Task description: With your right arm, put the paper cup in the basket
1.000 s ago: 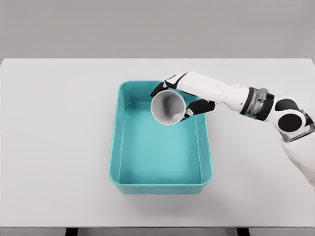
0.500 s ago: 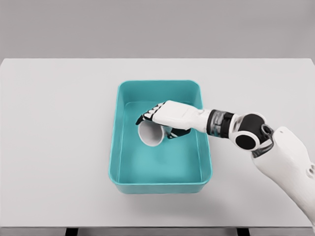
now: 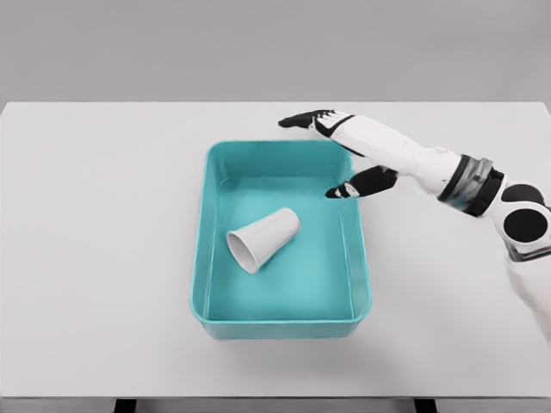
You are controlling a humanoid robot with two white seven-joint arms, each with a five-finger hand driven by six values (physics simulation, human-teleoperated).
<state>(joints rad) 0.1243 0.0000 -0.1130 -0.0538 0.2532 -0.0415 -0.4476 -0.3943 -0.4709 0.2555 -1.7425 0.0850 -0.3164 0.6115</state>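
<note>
A white paper cup (image 3: pixel 263 239) lies on its side on the floor of the teal basket (image 3: pixel 207 185), its open mouth turned toward the lower left. My right hand (image 3: pixel 323 155) hovers over the basket's far right corner, above and to the right of the cup, fingers spread and holding nothing. Its thumb (image 3: pixel 357 187) points down-left over the right wall, and the other fingers (image 3: pixel 303 120) reach past the far rim. The left arm is out of view.
The basket stands in the middle of a white table (image 3: pixel 95 258). The table's front edge (image 3: pixel 275 397) runs along the bottom of the view. The right forearm (image 3: pixel 456 176) crosses the table on the right.
The right hand let go of the cup inside the basket, opened and rose back toward the far right corner. The cup now lies on its side on the basket floor.
</note>
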